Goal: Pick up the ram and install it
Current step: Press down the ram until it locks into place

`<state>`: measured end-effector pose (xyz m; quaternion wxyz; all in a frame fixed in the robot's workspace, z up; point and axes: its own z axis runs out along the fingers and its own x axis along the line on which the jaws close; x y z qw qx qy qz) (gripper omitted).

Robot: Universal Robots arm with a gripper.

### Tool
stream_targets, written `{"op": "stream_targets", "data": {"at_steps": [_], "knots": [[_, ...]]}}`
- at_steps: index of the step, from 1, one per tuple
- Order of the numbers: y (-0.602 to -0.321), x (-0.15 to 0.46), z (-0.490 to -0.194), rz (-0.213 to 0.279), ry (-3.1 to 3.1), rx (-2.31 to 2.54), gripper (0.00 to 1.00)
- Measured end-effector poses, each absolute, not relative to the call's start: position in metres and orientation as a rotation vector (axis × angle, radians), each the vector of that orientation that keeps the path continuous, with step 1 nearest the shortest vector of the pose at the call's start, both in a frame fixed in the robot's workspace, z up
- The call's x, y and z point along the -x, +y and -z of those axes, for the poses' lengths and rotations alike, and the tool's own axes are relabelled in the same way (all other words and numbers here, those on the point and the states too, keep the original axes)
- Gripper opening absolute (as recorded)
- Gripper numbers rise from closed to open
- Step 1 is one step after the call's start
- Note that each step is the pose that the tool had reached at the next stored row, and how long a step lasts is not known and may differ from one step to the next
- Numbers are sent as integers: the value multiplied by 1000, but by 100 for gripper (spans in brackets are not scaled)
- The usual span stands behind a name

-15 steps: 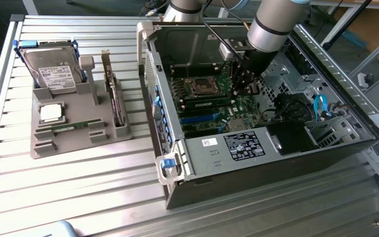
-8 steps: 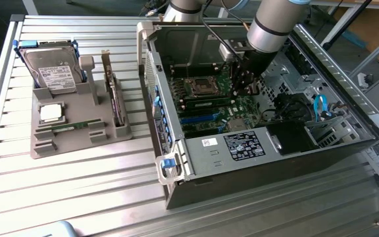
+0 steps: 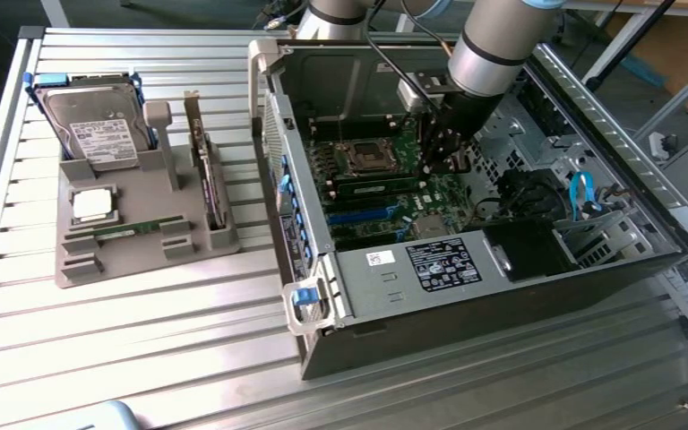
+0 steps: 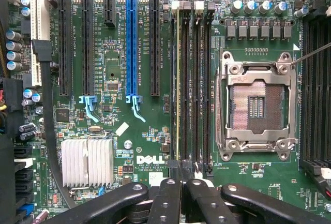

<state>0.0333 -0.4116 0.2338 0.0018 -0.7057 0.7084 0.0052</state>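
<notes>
The pincer point(image 4: 181, 182) is closed, its tips together right at one end of the ram point(image 4: 178, 79). The ram sits long and thin in its slot inside the computer case point(image 3: 320, 296), at 6 o'clock from the silver socket point(image 3: 362, 157) in the exterior view. I think it is best to push straight down and gently, without tipping the stick.

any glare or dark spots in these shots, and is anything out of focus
Exterior view: daylight glares off the ribbed metal table, while the computer case interior sits in shadow. Wrist view: the motherboard is evenly lit and sharp; the claw at the edge looks dark and a little soft.
</notes>
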Motion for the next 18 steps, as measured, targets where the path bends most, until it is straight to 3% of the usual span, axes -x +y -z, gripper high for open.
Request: {"op": "stream_targets", "data": {"at_steps": [18], "knots": [[-412, -33, -232, -16, 2223, 2215, 10]]}}
